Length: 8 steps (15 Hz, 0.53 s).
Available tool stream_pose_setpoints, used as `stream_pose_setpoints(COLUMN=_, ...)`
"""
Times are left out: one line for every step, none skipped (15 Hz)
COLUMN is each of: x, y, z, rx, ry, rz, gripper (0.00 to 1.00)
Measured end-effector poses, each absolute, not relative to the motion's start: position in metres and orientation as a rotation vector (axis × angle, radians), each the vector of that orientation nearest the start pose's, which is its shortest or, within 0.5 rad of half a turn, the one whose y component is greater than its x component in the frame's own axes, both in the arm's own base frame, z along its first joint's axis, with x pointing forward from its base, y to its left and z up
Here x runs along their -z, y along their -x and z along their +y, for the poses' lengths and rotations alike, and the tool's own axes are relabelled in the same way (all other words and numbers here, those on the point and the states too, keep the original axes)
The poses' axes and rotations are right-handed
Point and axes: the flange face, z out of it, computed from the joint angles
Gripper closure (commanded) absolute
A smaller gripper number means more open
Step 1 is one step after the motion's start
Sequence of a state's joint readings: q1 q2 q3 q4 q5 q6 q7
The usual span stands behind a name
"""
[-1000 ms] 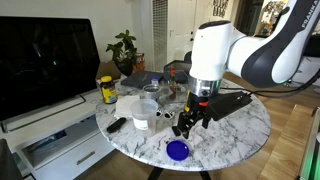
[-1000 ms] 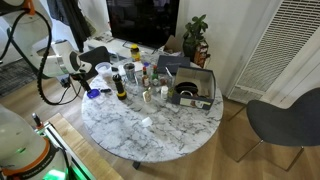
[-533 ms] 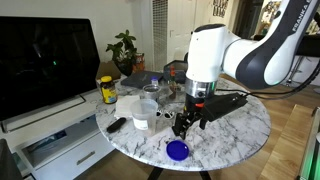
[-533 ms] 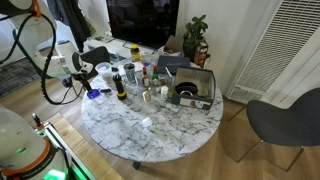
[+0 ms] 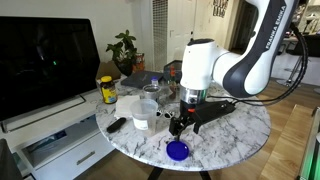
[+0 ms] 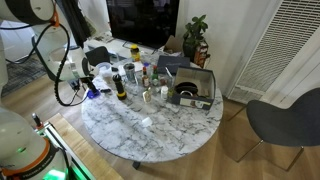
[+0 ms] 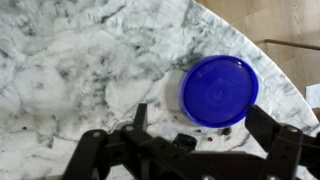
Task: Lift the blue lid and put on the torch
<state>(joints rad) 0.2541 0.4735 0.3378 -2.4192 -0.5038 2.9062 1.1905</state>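
One blue lid (image 7: 220, 92) flat on the marble table (image 7: 70, 60) — two fingers (image 7: 278, 138) spread above it — one torch (image 6: 120, 84) upright.

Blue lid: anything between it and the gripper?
Nothing visible. In the wrist view the blue lid lies on the marble tabletop just ahead of the open gripper, with only bare marble between.

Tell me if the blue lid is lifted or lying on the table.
The lid lies flat on the marble table, near its edge; the open gripper hangs above, not gripping it.
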Motion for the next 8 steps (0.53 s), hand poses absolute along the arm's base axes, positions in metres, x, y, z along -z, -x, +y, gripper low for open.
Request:
stream_pose_setpoints(x=-0.130, y=-0.376, z=0.304, rx=0.043, ry=3.058, rz=0.229, gripper=0.26)
stream_pose_setpoints(x=-0.125, y=-0.378, z=0.303, rx=0.040, ry=3.056, rz=0.227, gripper=0.32)
stream_pose_setpoints(x=-0.121, y=-0.378, z=0.303, rx=0.037, ry=3.055, rz=0.224, gripper=0.40)
stream_pose_setpoints(x=-0.117, y=-0.379, z=0.302, rx=0.035, ry=3.054, rz=0.223, gripper=0.47)
stream_pose_setpoints(x=-0.114, y=-0.380, z=0.302, rx=0.033, ry=3.054, rz=0.220, gripper=0.57)
stream_pose_setpoints(x=-0.111, y=-0.380, z=0.302, rx=0.031, ry=3.054, rz=0.217, gripper=0.63)
stream_pose_setpoints(x=-0.109, y=-0.381, z=0.303, rx=0.032, ry=3.052, rz=0.213, gripper=0.72)
stream_pose_setpoints(x=-0.108, y=-0.381, z=0.303, rx=0.032, ry=3.051, rz=0.209, gripper=0.79)
